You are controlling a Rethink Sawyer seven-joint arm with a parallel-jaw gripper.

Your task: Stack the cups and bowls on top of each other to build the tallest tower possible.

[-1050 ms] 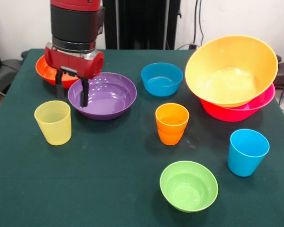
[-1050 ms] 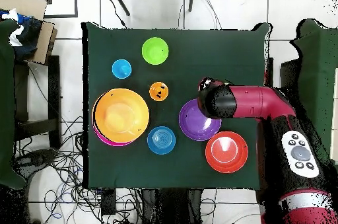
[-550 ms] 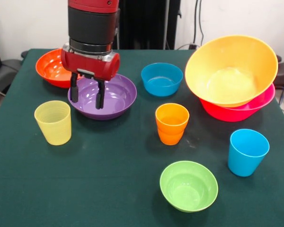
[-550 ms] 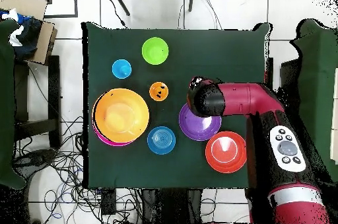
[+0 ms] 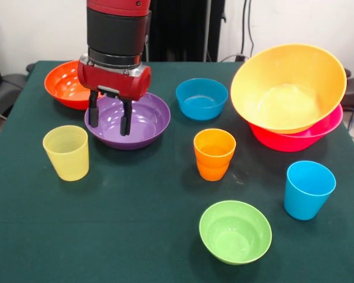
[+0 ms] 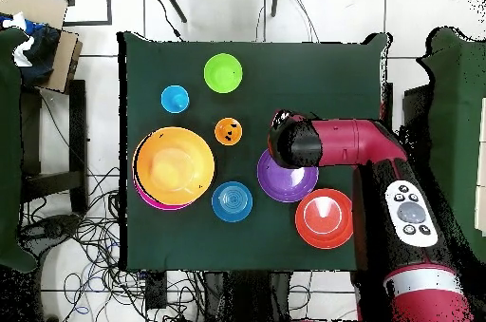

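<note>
Gripper (image 5: 108, 121) hangs over the near-left rim of the purple bowl (image 5: 135, 121), fingers spread apart, nothing between them; in the front view both fingertips appear within the bowl's rim. Whether the tips touch the bowl is unclear. Arm (image 5: 117, 35) comes straight down, wrist vertical; in the overhead view the arm (image 6: 351, 142) reaches across from the right, its head covering the purple bowl's (image 6: 289, 180) upper edge. Red-orange bowl (image 5: 65, 85) just behind-left of the gripper, beside the purple one. Pale yellow ribbed cup (image 5: 66, 152) near, in front-left of the gripper, upright. Blue bowl (image 5: 202, 98) right of the purple bowl. Orange cup (image 5: 214, 153) upright mid-table. Large orange bowl (image 5: 286, 88) sits tilted inside the hot pink bowl (image 5: 301, 138) at far right, well apart from the gripper. Sky blue cup (image 5: 307, 190) upright front right. Lime green bowl (image 5: 235, 231) at the front, on the green tablecloth (image 5: 135, 236).
</note>
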